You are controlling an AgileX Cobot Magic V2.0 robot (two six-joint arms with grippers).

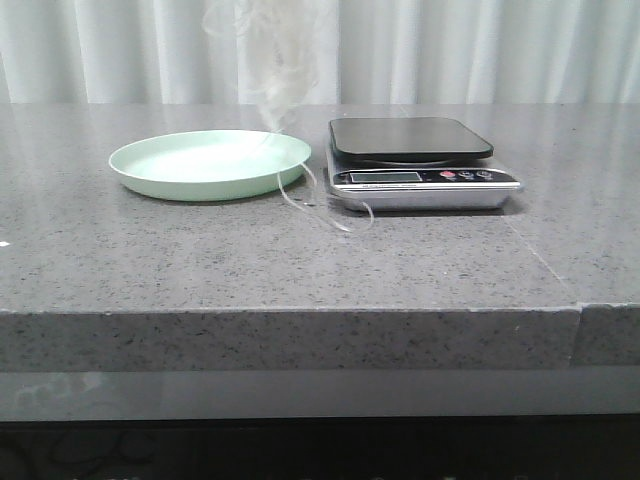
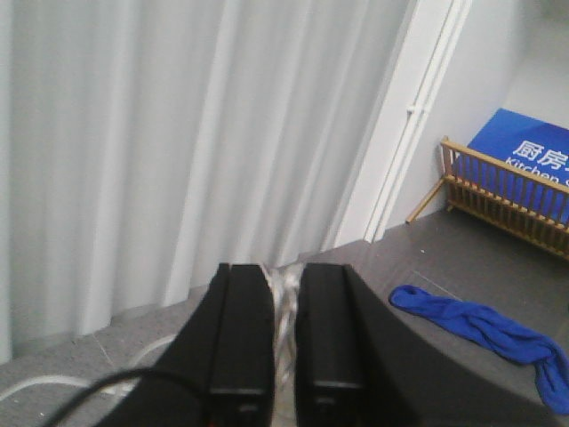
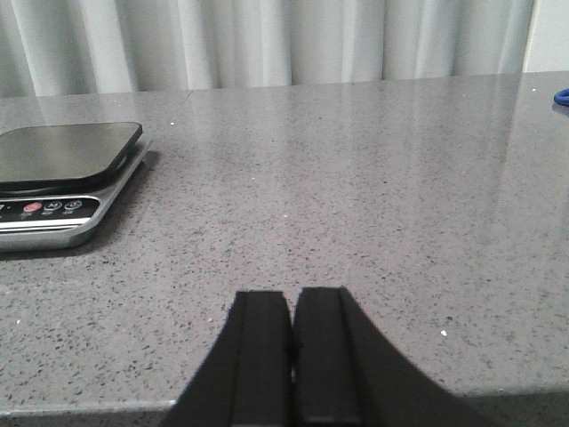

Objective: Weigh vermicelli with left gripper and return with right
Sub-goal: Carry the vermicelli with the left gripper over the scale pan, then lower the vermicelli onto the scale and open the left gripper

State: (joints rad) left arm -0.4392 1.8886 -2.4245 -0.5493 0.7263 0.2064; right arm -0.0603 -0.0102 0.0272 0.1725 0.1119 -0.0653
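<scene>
Translucent white vermicelli (image 1: 268, 60) hanging high in the air, blurred, above the gap between pale green plate (image 1: 210, 163) and scale (image 1: 420, 165). Long axis vertical: a wispy column running up out of the front view, loose strands trailing down over the plate's right rim and curling onto the grey speckled countertop (image 1: 300, 270) just beside the scale's front left corner. Plate bare of noodles otherwise.

Pinched between the fingers of the left gripper (image 2: 284, 338), seen in the left wrist view: a narrow gap only, filled by a pale bundle of strands (image 2: 286, 298). Gripper itself out of the front view, above the frame.

Right gripper (image 3: 292, 356) low over the countertop, well to the right of the scale, jaws pressed almost together, nothing between them.

Scale with dark square platform, silver base, a grey display and small round buttons, one of them red; lettering under the display too small to read.

Further off in the left wrist view: blue cloth (image 2: 489, 329) on the counter, wooden rack (image 2: 502, 196), blue sign (image 2: 533, 160) with white Chinese characters and "Kitchen", cut off at the edge. White curtain (image 1: 450, 50) behind.
</scene>
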